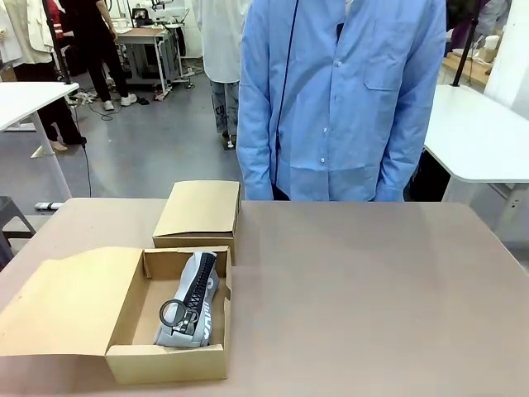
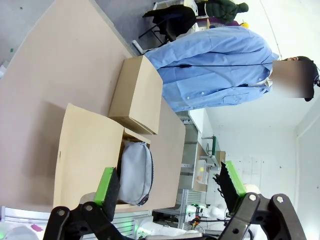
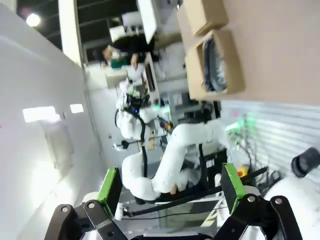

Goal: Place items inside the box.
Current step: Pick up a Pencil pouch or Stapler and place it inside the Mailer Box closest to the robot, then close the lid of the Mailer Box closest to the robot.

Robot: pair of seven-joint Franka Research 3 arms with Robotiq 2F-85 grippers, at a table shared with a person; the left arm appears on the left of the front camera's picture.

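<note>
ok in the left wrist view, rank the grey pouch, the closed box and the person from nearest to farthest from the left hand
1. grey pouch, inside the open box, just ahead of the left hand
2. closed box, beyond the open box, on its far side
3. person, standing past the table's far edge

Ahead of the left end effector (image 2: 167,170), the pencil pouch (image 2: 135,172) lies in the open box (image 2: 85,155); a closed box (image 2: 137,95) sits just beyond, seemingly touching it.
</note>
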